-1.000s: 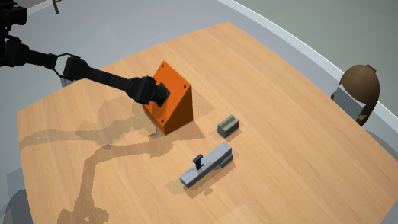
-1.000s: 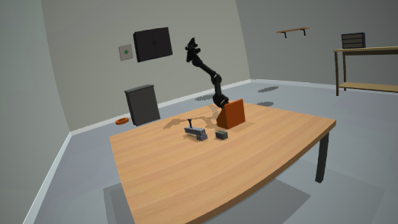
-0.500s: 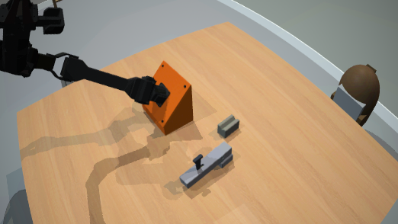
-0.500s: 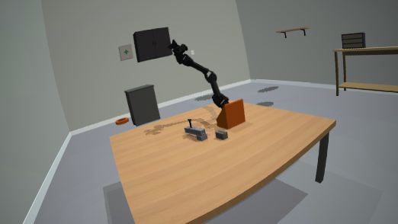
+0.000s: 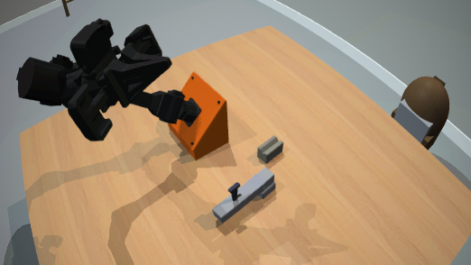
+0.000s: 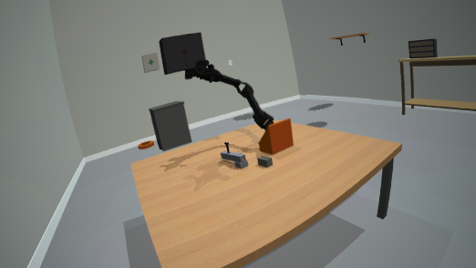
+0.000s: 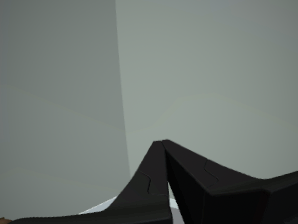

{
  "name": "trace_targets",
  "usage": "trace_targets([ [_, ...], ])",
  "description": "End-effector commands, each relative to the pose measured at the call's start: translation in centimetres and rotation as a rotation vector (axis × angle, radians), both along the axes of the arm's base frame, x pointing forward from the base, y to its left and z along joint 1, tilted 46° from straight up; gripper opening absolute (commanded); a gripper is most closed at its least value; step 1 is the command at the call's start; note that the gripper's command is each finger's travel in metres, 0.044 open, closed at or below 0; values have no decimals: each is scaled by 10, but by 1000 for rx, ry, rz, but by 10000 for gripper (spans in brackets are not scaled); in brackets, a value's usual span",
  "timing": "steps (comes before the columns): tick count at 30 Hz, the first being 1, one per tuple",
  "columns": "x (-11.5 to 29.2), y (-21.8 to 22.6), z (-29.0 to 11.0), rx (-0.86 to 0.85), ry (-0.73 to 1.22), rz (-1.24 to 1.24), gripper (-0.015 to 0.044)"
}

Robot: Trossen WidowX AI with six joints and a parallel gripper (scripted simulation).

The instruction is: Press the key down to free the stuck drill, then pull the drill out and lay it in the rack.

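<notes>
One wooden counter (image 6: 292,191) is carrying four items, listed from the viewer's side of the room toward the back wall.

Item 1: a grey fixture block (image 5: 245,195) is lying lengthwise near the middle of the counter, with a small dark key (image 5: 235,190) standing upright on its top face. Which part of this assembly is the drill cannot be told from here; nothing is touching it.

Item 2: a small grey rack (image 5: 270,149) with a groove along its top is sitting just beside the fixture, between it and the orange piece, holding nothing.

Item 3: an orange wedge-shaped block (image 5: 205,114) is standing further back, its sloped face turned toward the arm.

Item 4: the black arm is raised high, and its end effector (image 5: 191,113) is held well above the counter, pointing toward the wall, well apart from the fixture and rack. Its fingers are pressing together tip to tip, fully closed and gripping nothing.

Beyond the counter, a dark cabinet (image 6: 170,125) is standing against the wall.
</notes>
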State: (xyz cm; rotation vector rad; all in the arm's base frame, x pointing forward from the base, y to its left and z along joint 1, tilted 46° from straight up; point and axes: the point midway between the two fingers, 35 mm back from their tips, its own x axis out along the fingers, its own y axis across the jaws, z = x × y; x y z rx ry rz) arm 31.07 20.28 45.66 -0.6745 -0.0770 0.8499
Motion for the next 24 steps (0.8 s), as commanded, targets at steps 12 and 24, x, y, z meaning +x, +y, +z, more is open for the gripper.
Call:
trace_targets([
  [12,52,-55,-235,-203,796,-716,0],
  [24,-5,-154,-358,-642,944,-1464,0],
])
